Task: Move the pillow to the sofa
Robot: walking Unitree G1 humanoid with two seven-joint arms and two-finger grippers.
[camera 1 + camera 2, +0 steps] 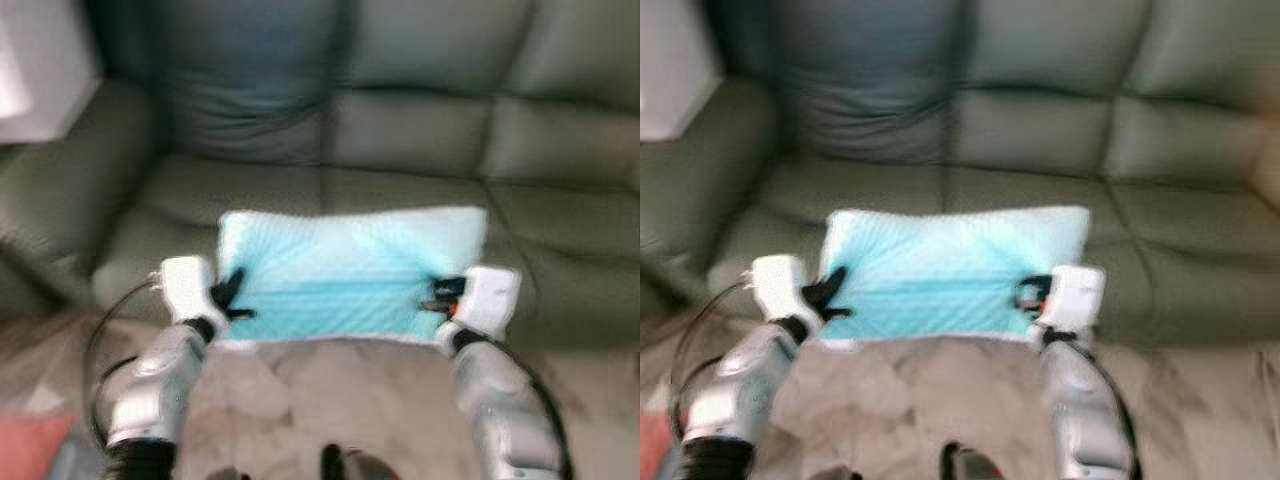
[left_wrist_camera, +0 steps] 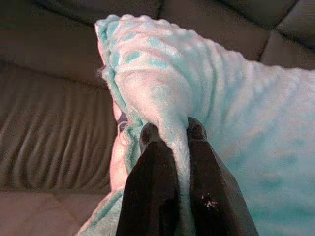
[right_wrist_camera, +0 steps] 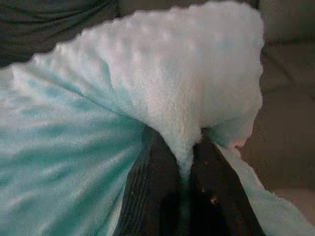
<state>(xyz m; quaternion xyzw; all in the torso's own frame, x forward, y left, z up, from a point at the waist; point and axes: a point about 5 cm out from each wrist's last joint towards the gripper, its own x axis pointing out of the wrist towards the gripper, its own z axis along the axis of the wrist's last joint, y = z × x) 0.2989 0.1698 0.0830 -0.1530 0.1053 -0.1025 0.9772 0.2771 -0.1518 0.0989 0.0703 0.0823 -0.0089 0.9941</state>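
Note:
A fluffy turquoise pillow (image 1: 345, 272) hangs stretched between my two arms, in front of the grey-green leather sofa (image 1: 400, 140) and level with its seat cushions. My left gripper (image 1: 232, 298) is shut on the pillow's left edge; its black fingers (image 2: 152, 167) pinch a fold of the dotted fabric. On the pillow's right edge my right gripper (image 1: 444, 296) is shut the same way, with plush fabric squeezed between its fingers (image 3: 157, 172). The head views are blurred.
The sofa back looks darker at the left. The sofa's left armrest (image 1: 60, 190) stands close to my left arm, and a pale object (image 1: 40, 70) sits above it. Beige floor (image 1: 330, 400) lies below the pillow.

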